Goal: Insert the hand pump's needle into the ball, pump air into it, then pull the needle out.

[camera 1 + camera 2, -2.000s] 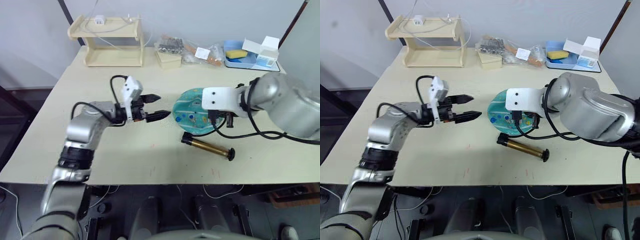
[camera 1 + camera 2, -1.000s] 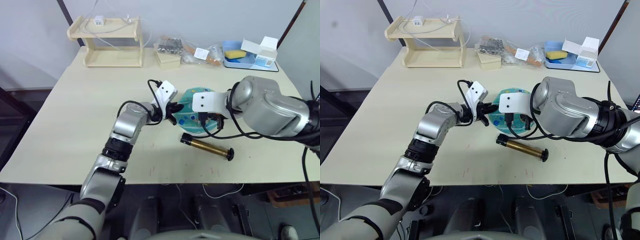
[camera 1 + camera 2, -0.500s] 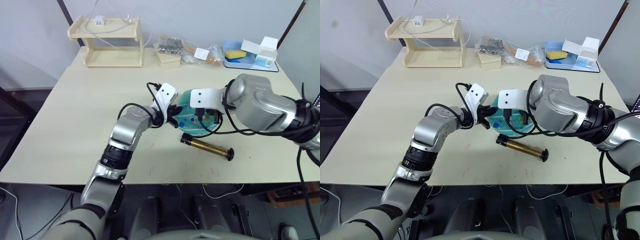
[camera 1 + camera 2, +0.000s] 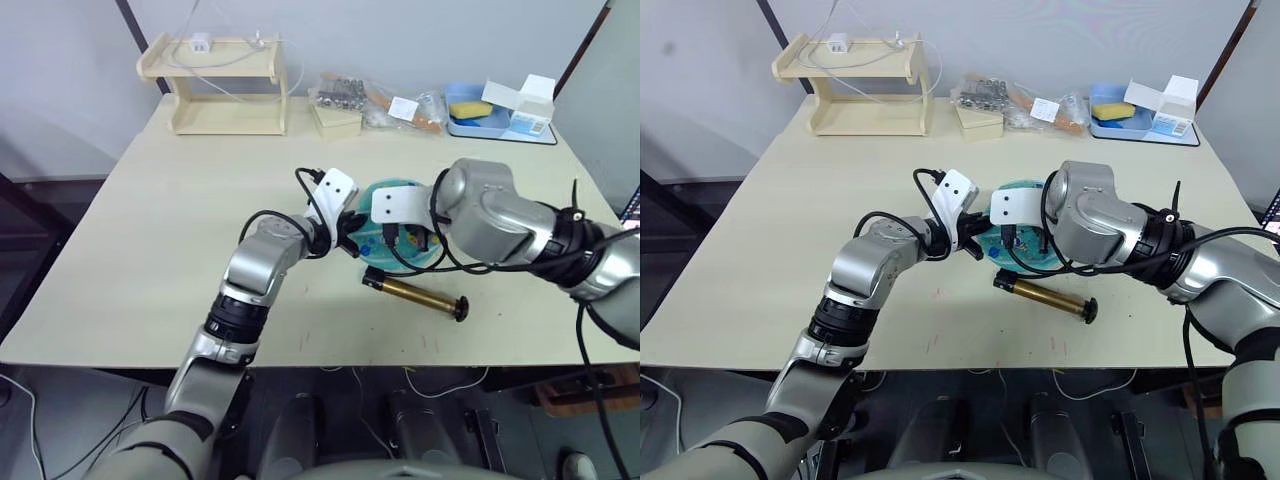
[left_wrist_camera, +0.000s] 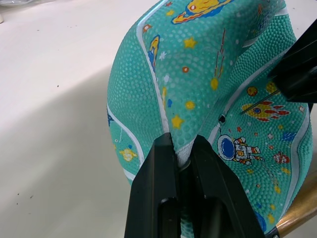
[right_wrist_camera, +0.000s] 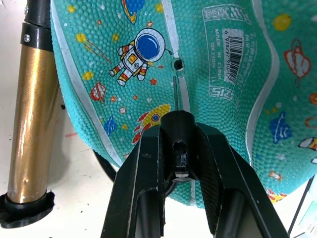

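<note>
Needle [image 6: 176, 92] now nearer ball [image 6: 218, 74] valve

A wooden rack [image 4: 214, 85] stands at the surface's [image 4: 150, 260] far left edge. Clear bags [image 4: 375, 100] lie beside a blue tray [image 4: 480, 120] holding a white box [image 4: 525, 100].

The ball [image 6: 208, 59] is teal with a pebbled skin, white seam lines, a white printed label and small prints of astronauts, rockets, planets and stars. The hand pump [image 6: 30, 109] has an amber-gold cylinder and black caps. The desk [image 4: 150, 230] is pale cream.
</note>
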{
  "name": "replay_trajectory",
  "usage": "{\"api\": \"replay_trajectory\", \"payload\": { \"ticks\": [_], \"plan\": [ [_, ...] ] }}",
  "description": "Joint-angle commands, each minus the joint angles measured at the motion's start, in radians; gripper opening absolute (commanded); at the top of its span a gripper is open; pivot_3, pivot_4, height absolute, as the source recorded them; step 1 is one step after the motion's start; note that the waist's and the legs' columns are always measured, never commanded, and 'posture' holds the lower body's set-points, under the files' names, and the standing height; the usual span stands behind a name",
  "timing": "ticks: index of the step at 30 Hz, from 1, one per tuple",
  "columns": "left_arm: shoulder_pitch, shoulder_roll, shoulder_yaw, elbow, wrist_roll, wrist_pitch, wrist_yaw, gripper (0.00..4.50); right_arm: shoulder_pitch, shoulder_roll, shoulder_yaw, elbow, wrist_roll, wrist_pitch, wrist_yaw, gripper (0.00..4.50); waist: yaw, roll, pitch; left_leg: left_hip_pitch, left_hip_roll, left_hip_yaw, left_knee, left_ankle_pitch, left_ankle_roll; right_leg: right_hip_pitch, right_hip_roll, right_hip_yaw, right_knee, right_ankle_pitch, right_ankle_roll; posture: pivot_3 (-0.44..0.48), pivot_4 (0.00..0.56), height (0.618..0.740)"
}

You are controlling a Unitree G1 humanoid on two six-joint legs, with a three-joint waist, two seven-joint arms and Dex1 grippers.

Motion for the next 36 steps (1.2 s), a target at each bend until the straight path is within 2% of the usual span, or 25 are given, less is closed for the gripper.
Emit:
{"api": "replay_trajectory", "payload": {
  "ticks": [1,19,36],
  "plan": [
    [0.013,-0.006,-0.007,-0.028,-0.012,0.019,0.004,0.00,0.012,0.014,-0.028,0.009,-0.019,-0.017,0.012,0.41,0.000,0.000,0.000,0.000,0.000,0.000,0.000,0.000,0.000,0.000,0.000,0.000,0.000,0.000,0.000,0.000,0.150,0.740],
    [0.014,-0.017,0.000,-0.036,-0.031,0.040,0.021,0.00,0.043,0.072,-0.078,0.106,-0.095,-0.083,0.042,0.41,0.000,0.000,0.000,0.000,-0.001,-0.003,0.000,0.000,0.000,0.001,0.000,-0.002,0.000,0.000,0.000,0.000,0.150,0.740],
    [0.010,-0.017,0.004,-0.038,-0.040,0.059,0.027,0.00,0.060,0.098,-0.128,0.088,-0.125,-0.090,0.085,0.41,-0.002,0.000,0.000,0.000,-0.001,-0.004,0.000,0.000,0.000,0.001,0.000,-0.003,0.001,0.000,0.000,0.000,0.150,0.740]
  ]
}}
